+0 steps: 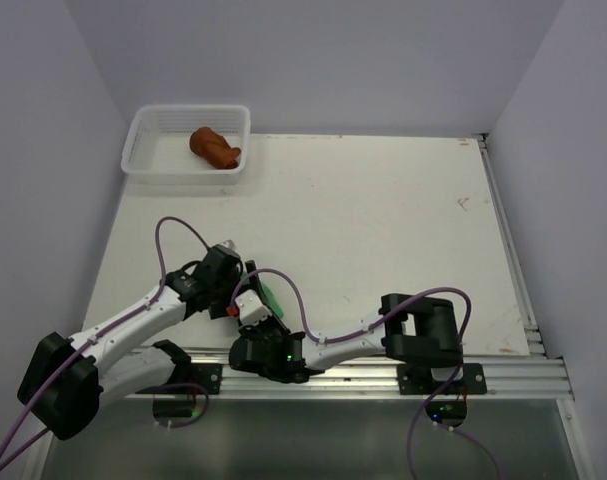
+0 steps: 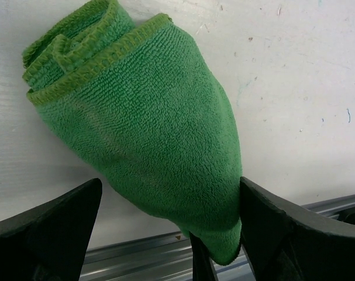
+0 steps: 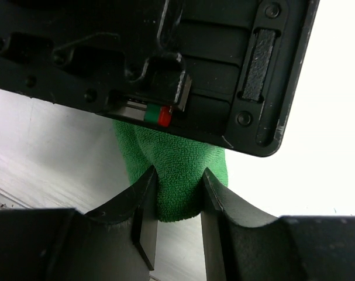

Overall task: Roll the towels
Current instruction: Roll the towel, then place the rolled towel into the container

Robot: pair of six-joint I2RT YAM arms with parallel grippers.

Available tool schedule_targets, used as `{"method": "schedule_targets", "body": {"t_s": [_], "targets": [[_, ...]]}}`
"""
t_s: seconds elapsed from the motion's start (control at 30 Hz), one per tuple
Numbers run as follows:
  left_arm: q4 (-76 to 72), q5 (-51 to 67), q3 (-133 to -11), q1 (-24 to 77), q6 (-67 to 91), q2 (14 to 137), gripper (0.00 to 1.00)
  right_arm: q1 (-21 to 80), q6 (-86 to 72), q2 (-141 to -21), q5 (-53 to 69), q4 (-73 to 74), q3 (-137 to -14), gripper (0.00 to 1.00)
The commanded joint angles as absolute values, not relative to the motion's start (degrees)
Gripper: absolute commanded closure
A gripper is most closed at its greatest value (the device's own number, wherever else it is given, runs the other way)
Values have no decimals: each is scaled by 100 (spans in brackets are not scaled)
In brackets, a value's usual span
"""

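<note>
Only overhead shows the rust-brown towel (image 1: 214, 147) inside the basket (image 1: 135, 150).

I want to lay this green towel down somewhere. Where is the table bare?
Bare: the middle and right of the table, from the white mesh basket across to the side rail. Crowded: the near-left edge, where the left gripper and right gripper meet at the green towel.

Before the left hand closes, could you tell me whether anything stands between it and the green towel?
Nothing visible does. The green towel lies between the left hand's open fingers, while the right hand pinches its narrow end.
</note>
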State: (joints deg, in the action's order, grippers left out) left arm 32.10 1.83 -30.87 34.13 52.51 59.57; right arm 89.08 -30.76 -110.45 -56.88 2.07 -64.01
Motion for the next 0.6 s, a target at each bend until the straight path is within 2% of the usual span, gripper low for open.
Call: {"method": "schedule_targets", "body": {"t_s": [0.0,0.4,0.57], "targets": [[3278,194,-3015,3428,5177,5897,0,8974,-3024,-11118,-5827,-167,-6460,95],[2900,44,-3032,3437,5133,6415,1,9132,-2813,-11259,-5748,-308,-6583,95],[2822,35,-2988,3454,5098,6469,10,9141,-2769,-11268,-5792,-474,-6566,96]]}}
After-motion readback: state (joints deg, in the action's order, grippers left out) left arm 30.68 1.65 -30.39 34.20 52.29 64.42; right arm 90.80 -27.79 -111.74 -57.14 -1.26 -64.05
